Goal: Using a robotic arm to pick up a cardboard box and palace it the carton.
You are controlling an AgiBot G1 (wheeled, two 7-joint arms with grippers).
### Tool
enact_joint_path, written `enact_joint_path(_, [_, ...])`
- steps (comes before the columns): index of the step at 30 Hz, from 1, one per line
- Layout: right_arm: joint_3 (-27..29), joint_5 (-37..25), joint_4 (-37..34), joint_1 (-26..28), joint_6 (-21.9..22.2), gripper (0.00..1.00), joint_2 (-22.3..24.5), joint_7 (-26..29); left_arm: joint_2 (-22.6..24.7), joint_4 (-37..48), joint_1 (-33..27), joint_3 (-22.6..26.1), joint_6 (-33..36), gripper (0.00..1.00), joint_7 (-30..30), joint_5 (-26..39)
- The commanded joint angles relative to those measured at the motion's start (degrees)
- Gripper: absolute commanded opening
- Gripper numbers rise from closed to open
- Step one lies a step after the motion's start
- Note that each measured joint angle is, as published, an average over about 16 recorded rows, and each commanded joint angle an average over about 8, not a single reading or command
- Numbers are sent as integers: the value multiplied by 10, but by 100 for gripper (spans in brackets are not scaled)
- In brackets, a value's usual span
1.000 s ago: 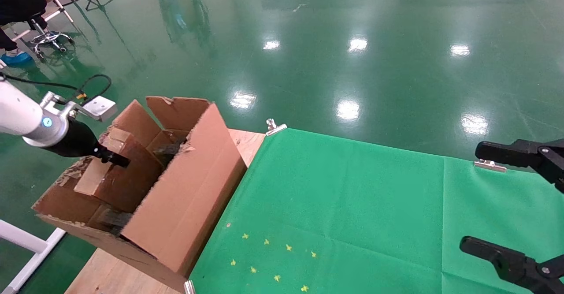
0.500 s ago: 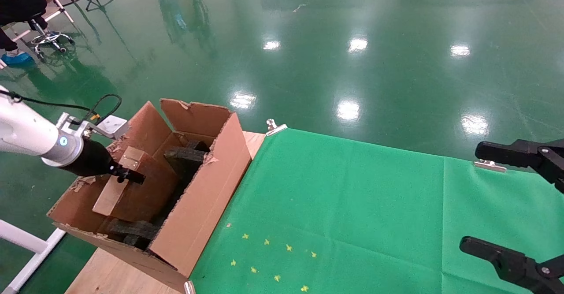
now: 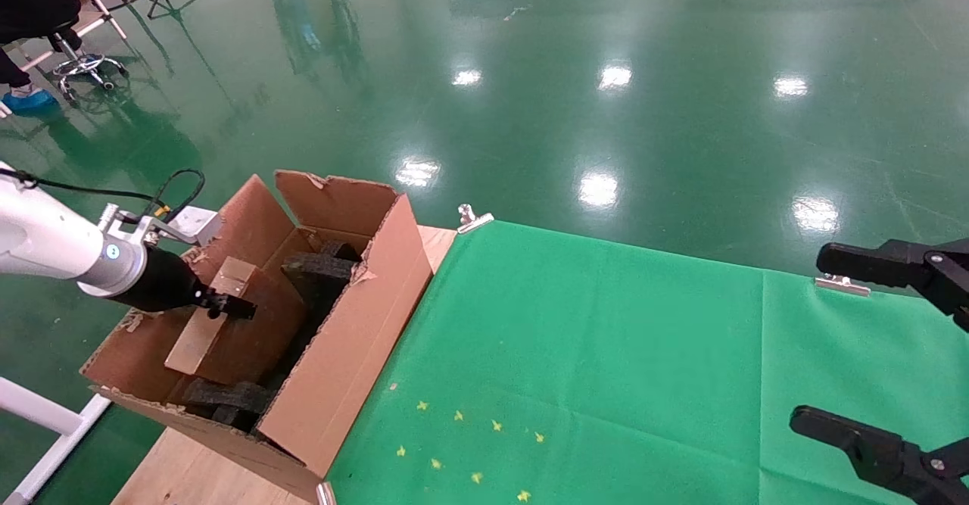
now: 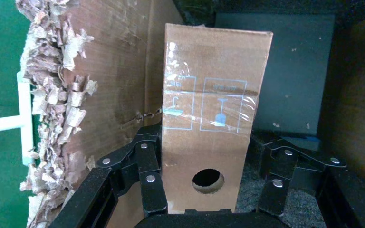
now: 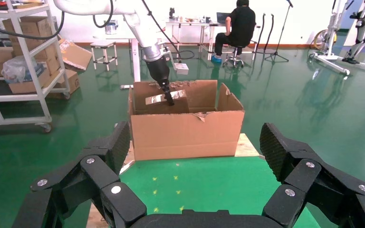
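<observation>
The left tool [image 3: 227, 307] of the robotic arm [image 3: 45, 244] is closed on the cardboard box [image 4: 209, 123], fingers [image 4: 147, 175] pressed against its broad faces near the round hole. The box hangs from the tool, tilted, already inside the carton [image 3: 341, 346] above the dark foam blocks [image 3: 318, 266]. Judging by this, transport is nearly finished; lowering and release remain. The right tool [image 5: 195, 180] hangs spread wide and empty over the counter [image 3: 606, 353], well apart.

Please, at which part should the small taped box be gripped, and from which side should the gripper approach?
Grip the box across its two broad faces, near the narrow side with the hole, coming from above the carton. It stands tilted inside, so only that upper end is reachable. The left gripper already holds it there.
</observation>
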Motion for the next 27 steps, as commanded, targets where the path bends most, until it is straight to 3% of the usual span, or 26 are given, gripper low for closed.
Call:
enact_joint_path(1, [0, 0, 0, 0, 0, 100, 0, 0, 0, -1, -1, 1, 1, 100, 1, 1])
enact_joint_path(9, [0, 0, 0, 0, 0, 100, 0, 0, 4, 5, -12, 8, -4, 100, -4, 12])
enact_joint_path(15, [0, 0, 0, 0, 0, 100, 0, 0, 8, 12, -58, 16, 1, 100, -3, 22])
enact_joint_path(27, [0, 0, 0, 0, 0, 100, 0, 0, -21, -42, -192, -10, 127, 100, 51, -16])
